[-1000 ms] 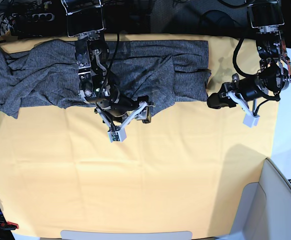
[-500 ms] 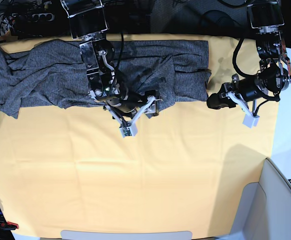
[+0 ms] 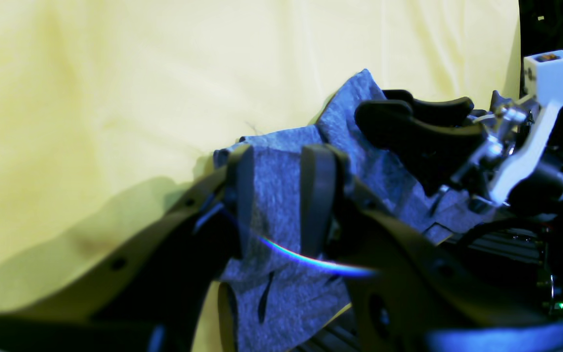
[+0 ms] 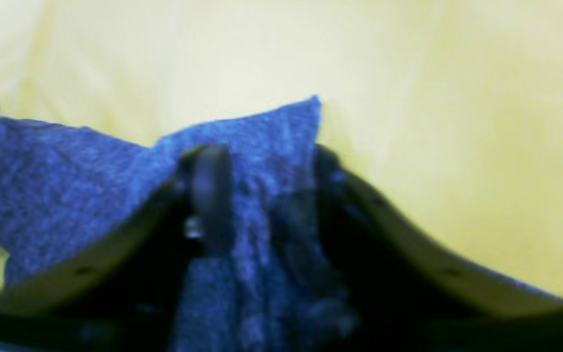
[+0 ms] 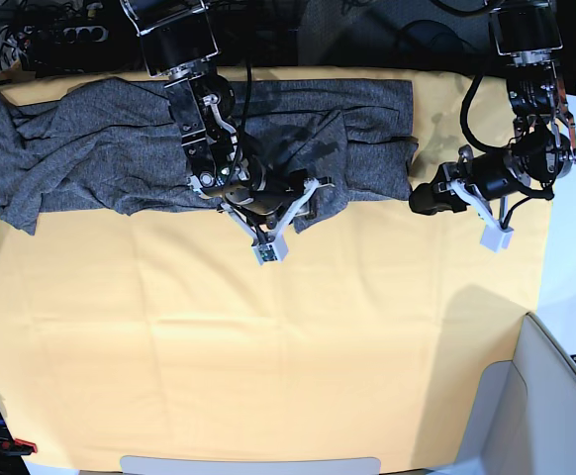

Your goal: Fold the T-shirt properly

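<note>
The charcoal-grey T-shirt (image 5: 90, 148) lies crumpled in a long band across the far side of the yellow table cloth (image 5: 268, 356). At its lower hem near the middle, my right gripper (image 5: 303, 203) (image 4: 267, 195) is closing on a bunched fold of the T-shirt (image 4: 66, 171). My left gripper (image 5: 414, 198) (image 3: 279, 195) is at the shirt's right end and hangs partly open above the table, holding nothing. The left wrist view also shows my right gripper (image 3: 374, 103) resting on the fabric further back.
A pale grey bin (image 5: 555, 396) stands at the near right corner. Dark clutter and the arm mounts line the table's far edge. A grey strip (image 5: 248, 463) runs along the front edge. Bare yellow cloth covers the near half.
My right arm has slid rightward along the shirt's lower hem, and its jaws are closing on the fabric. The left arm has held still.
</note>
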### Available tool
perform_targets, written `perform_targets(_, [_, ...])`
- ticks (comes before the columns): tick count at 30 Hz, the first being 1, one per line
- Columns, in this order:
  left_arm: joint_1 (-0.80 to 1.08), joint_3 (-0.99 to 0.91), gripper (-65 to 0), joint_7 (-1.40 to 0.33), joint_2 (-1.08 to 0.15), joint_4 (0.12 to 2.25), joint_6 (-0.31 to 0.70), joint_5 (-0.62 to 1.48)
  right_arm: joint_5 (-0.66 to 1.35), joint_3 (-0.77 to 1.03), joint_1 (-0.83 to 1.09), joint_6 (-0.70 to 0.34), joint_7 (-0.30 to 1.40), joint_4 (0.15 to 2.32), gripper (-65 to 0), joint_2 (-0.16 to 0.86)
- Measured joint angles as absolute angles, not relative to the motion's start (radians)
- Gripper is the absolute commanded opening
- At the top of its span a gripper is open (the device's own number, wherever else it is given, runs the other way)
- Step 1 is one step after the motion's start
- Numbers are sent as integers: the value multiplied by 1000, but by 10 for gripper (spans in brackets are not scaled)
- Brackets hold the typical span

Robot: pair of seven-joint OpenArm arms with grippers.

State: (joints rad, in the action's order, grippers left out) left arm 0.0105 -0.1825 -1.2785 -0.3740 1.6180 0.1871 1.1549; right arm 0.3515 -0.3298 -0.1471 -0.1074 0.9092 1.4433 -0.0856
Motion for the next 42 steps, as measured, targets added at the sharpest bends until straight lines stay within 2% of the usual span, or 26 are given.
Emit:
perform_targets(2, [10, -183, -487, -1279, -374, 1618, 187, 1155, 355, -330, -147, -107, 909, 1443, -650, -86])
perform_targets(9, [10, -183, -487, -1279, -374, 1618, 187, 1155, 350, -330, -146, -107, 913, 1457, -650, -86])
perform_targets(17, [11, -184, -511, -1277, -374, 1618, 187, 1155, 358, -347, -112, -113, 910, 1665, -650, -51])
perform_targets(22, [10, -185, -511, -1278, -374, 1618, 187, 1155, 346, -464, -94, -108, 920, 1745, -650, 20])
perform_targets(29, [8, -185, -511, -1275, -374, 1618, 187, 1155, 365, -680, -99, -114, 918, 1777, -650, 47])
perform_targets(39, [8, -185, -511, -1275, -374, 1618, 187, 1155, 359, -746, -100, -115, 916, 1776, -650, 44])
perform_targets(42, [8, -185, -511, -1275, -374, 1618, 187, 1155, 412, -746, -99, -112, 916, 1776, -650, 44])
